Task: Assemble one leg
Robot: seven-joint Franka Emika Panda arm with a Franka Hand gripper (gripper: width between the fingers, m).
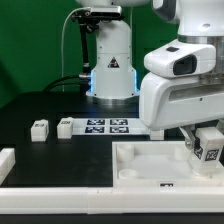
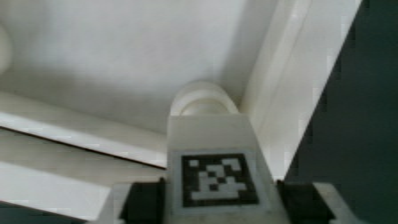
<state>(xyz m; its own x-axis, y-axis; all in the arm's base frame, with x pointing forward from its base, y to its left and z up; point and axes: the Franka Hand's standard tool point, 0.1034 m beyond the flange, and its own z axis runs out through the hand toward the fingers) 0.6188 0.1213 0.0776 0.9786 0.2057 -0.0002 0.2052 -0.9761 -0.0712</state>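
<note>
My gripper point(image 1: 207, 152) is shut on a leg point(image 1: 209, 149), a small white post with a black-and-white tag, at the exterior view's right. It holds the leg over the near right corner of the large white tray-like piece point(image 1: 140, 165). In the wrist view the leg point(image 2: 214, 140) runs out from between my fingers point(image 2: 146, 205), its tag facing the camera, and its far end meets a round corner socket point(image 2: 201, 97) of the tray-like piece point(image 2: 107, 70). I cannot tell whether the end is seated in the socket.
Two more small white legs point(image 1: 40, 128) point(image 1: 66, 127) lie on the black table at the left. The marker board point(image 1: 108, 125) lies behind the tray. The robot base point(image 1: 110, 65) stands at the back. A white part point(image 1: 6, 160) lies at the left edge.
</note>
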